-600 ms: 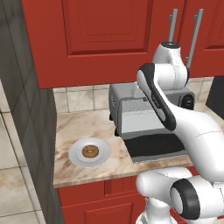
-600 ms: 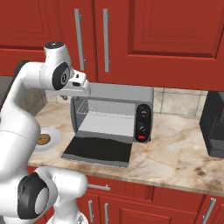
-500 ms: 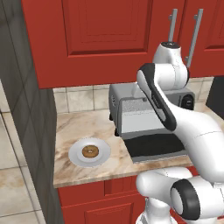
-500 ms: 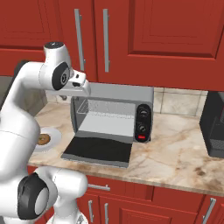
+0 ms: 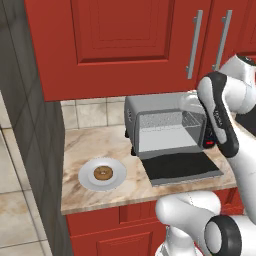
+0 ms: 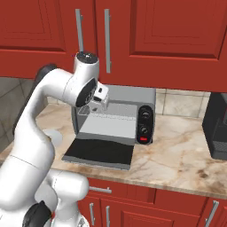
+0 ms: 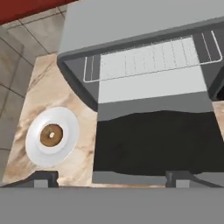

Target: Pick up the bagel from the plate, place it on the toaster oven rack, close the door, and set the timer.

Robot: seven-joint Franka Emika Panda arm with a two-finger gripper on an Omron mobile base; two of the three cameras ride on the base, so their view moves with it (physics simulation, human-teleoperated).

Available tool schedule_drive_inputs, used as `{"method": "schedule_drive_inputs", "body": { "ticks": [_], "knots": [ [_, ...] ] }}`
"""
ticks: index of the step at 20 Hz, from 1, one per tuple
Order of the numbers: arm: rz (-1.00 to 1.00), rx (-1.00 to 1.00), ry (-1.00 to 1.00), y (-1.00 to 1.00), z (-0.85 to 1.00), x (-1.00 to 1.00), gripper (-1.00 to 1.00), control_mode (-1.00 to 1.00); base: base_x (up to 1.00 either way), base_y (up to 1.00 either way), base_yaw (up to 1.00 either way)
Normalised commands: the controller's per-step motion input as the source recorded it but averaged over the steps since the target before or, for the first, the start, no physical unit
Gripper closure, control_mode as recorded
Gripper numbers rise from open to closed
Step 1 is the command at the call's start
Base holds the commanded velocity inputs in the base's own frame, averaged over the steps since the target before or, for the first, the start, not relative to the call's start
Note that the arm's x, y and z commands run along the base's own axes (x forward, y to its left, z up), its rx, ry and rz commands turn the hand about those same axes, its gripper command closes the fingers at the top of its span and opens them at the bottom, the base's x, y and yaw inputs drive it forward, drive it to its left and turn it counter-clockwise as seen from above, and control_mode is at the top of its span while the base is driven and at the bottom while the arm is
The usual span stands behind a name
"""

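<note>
Resting on the marble desk (image 5: 87,145) to the left of the toaster oven (image 5: 167,125), the plate (image 5: 89,181) carried the bagel (image 5: 103,173) at its middle, untouched. From the hand view the plate (image 7: 64,120) and bagel (image 7: 51,135) lay left of the oven's dropped door (image 7: 157,144), apart from it. The door (image 5: 182,167) lay flat open on the desk in front of the oven, dark glass up. Inside the cavity the rack (image 7: 148,57) sat level, bare of food. The pincer (image 6: 101,95) hung above the oven's front, high over the door, touching nothing. Its two finger tips (image 7: 41,178) stood wide apart, released and holding nothing. On the oven's right side the control panel (image 6: 145,125) showed dark knobs and a red mark.
</note>
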Motion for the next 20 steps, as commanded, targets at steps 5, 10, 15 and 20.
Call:
{"method": "schedule_drive_inputs", "body": {
  "ticks": [5,10,15,20],
  "knots": [
    [-0.03,0.42,-0.02,-0.91,-0.08,-0.17,-1.00,-1.00,0.00,0.00,0.00],
    [-0.01,0.42,-0.05,-0.64,-0.16,-0.03,-1.00,-1.00,0.00,0.00,0.00],
    [-0.02,0.34,-0.07,-0.26,-0.18,0.00,-1.00,-1.00,0.00,0.00,0.00],
    [0.00,0.14,-0.10,0.00,-0.15,0.05,-1.00,-1.00,0.00,0.00,0.00]
  ]
}}
